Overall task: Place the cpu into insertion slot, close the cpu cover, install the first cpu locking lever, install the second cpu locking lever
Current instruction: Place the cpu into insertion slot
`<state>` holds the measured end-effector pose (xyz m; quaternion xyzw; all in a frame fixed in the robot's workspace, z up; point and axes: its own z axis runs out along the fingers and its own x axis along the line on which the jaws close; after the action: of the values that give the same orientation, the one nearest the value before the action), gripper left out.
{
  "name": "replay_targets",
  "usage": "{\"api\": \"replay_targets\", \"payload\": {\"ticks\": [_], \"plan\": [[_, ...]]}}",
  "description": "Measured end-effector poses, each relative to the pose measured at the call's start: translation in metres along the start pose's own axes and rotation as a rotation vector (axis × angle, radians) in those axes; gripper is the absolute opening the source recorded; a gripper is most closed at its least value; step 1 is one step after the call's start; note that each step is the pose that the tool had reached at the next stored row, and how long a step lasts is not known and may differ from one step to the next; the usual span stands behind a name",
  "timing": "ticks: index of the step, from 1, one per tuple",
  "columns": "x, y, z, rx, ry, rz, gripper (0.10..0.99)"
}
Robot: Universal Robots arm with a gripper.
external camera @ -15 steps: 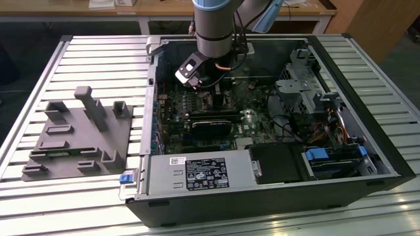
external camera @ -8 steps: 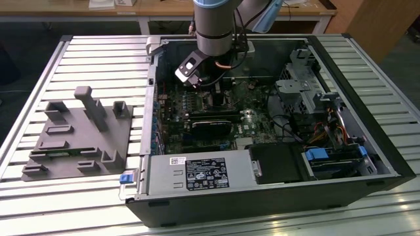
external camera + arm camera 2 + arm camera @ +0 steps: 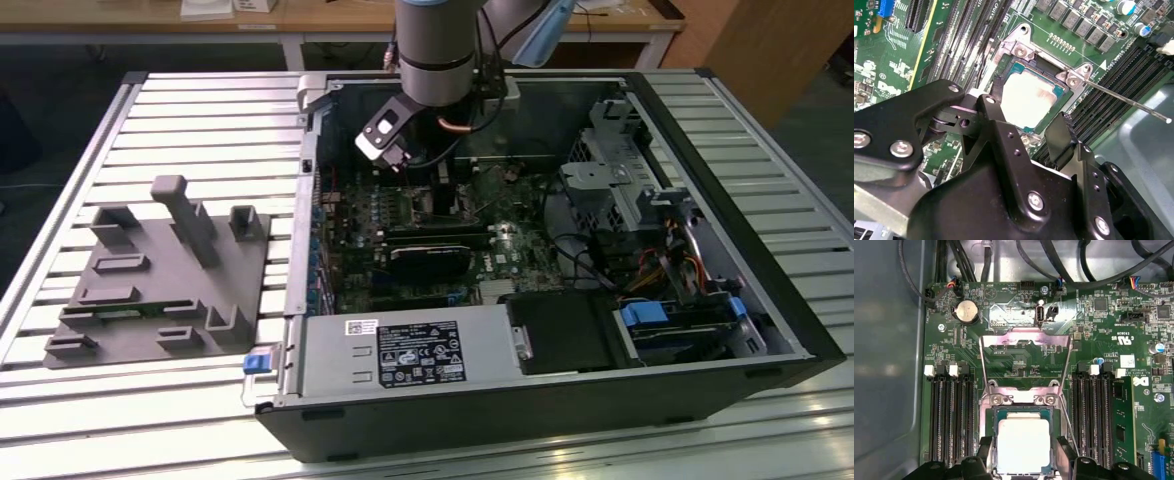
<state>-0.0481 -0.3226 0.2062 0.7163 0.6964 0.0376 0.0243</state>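
Note:
The cpu (image 3: 1023,445) (image 3: 1029,97), a pale silvery square chip, lies flat in the insertion slot (image 3: 995,412) (image 3: 1004,80) on the green motherboard. My gripper (image 3: 1026,455) (image 3: 1024,112) (image 3: 424,180) hovers just over it, open, with one black finger (image 3: 985,456) (image 3: 999,130) on each side of the chip and not touching it. The cpu cover (image 3: 1026,340) stands raised off the slot, hinged at the slot's edge. A thin locking lever (image 3: 1126,100) (image 3: 1068,420) sticks out unlatched beside the slot.
The open computer case (image 3: 747,290) lies on a slatted table (image 3: 200,110). Long black memory slots (image 3: 951,420) (image 3: 1093,415) flank the socket. A grey fixture block (image 3: 160,280) sits at the exterior view's left. Cables and drive bays (image 3: 667,250) crowd the exterior view's right.

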Motion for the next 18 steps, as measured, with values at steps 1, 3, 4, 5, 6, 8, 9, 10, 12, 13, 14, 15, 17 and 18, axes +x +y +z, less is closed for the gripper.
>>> {"api": "replay_targets", "payload": {"ticks": [1,3,4,5,6,8,9,10,12,13,14,15,17,18], "plan": [[0.0,0.0,-0.0002,0.0,-0.0002,0.0,0.612],[0.0,0.0,-0.0003,0.0,-0.0001,0.0,0.612],[0.0,0.0,-0.0004,0.0,-0.0002,0.0,0.596],[0.0,0.0,-0.0005,0.0,-0.0002,0.0,0.533],[0.0,0.0,-0.0006,0.0,-0.0002,0.0,0.533],[0.0,0.0001,-0.0007,0.0,-0.0002,0.0,0.471],[0.0,0.0001,-0.0008,0.0,-0.0002,0.0,0.412],[0.0,0.0001,-0.0009,0.0,-0.0002,0.0,0.353],[0.0,0.0001,-0.0011,0.0,-0.0001,0.0,0.294],[0.0,0.0001,-0.0012,0.0,-0.0002,0.0,0.235],[0.0,0.0001,-0.0012,0.0,-0.0002,0.0,0.235],[0.0,0.0001,-0.0013,0.0,-0.0002,0.0,0.176],[0.0,0.0001,-0.0015,0.0,-0.0002,0.0,0.106],[0.0,0.0001,-0.0016,0.0,-0.0002,0.0,0.106]]}}
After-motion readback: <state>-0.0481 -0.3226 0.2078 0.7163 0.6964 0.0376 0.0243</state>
